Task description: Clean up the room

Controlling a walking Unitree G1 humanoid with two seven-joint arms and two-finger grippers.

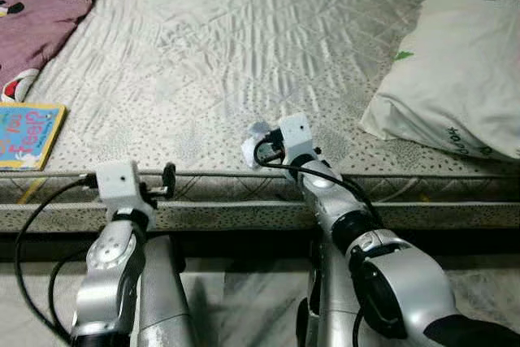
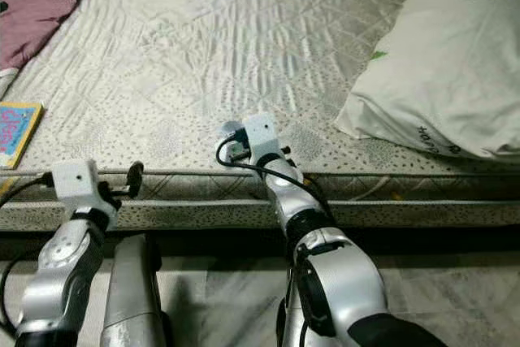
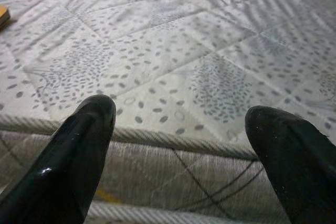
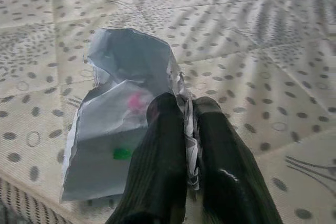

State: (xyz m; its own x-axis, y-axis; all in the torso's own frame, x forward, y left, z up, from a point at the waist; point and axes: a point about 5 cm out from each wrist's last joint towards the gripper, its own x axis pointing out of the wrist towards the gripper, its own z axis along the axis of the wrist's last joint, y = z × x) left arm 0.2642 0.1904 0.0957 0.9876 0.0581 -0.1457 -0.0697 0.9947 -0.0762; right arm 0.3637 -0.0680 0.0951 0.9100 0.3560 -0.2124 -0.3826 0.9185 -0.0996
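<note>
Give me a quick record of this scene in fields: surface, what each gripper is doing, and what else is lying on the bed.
surface: mattress, quilted, grey dotted print
right gripper: shut on a crumpled plastic wrapper near the mattress's front edge
left gripper: open, holding nothing, at the front edge of the mattress
pillow: white, on the robot's right
book: colourful cover, front left corner
cloth: maroon, printed, far left

Both head views look forward and down over the bed, pillow upper right. Each wrist view looks along its black fingers, close above the same quilted mattress edge.
</note>
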